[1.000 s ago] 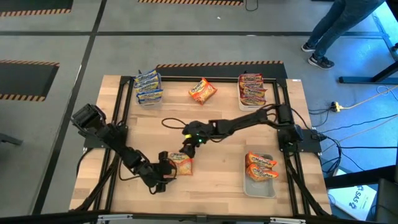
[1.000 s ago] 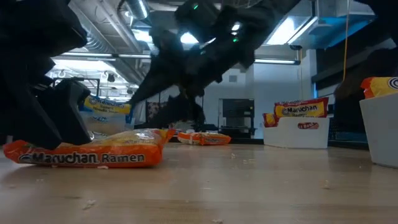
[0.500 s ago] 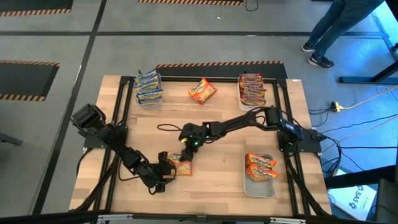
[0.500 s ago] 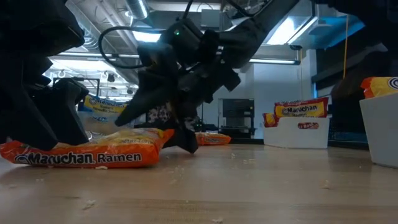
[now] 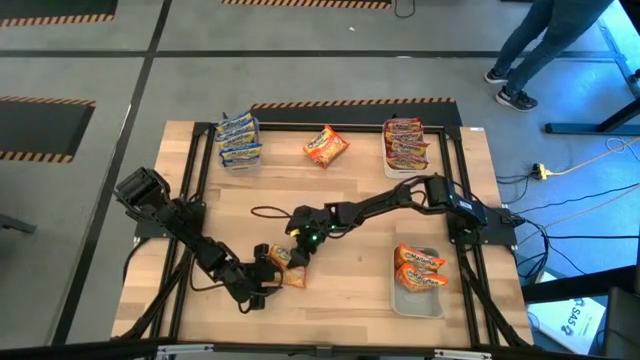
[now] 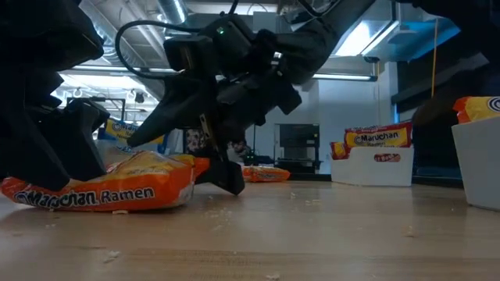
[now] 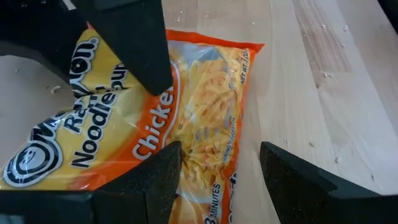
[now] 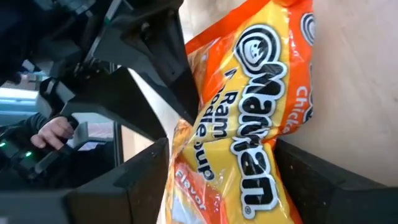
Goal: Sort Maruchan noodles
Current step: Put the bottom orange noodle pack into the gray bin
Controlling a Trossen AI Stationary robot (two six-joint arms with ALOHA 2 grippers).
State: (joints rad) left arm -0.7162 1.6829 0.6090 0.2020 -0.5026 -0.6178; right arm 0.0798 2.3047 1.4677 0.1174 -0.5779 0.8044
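Observation:
One orange Maruchan noodles packet [image 5: 289, 273] lies on the wood near the table's front, left of centre. My left gripper [image 5: 267, 272] stands open at its left end. In the left wrist view one finger [image 7: 149, 180] covers part of the packet [image 7: 205, 106]. My right gripper [image 5: 297, 256] is open and rolled on its side at the packet's right end, with one finger above the packet and one below. My left gripper has one finger over the packet's left part [image 7: 124, 155]; I cannot tell whether it touches. My right gripper has its lower finger [image 6: 226, 176] on the table under the packet's right end [image 6: 184, 165], and that end is tipped up. The upper finger [image 7: 127, 43] stands above the packet, apart from it. The fingers slant down from the far right. The packet's left end rests on the table.
At the far edge stand a tub of blue packets [image 5: 238, 140], a loose orange packet [image 5: 325, 147] and a tub of red packets [image 5: 404, 143]. A tub of orange packets [image 5: 419, 272] stands at the near right. A person [image 5: 560, 40] stands beyond the far right corner.
My right gripper has come down toward the near left onto the packet and rolled its wrist, staying open. The packet's right end has tipped up while its left end stays on the table. The packet has slid a little toward my left gripper.

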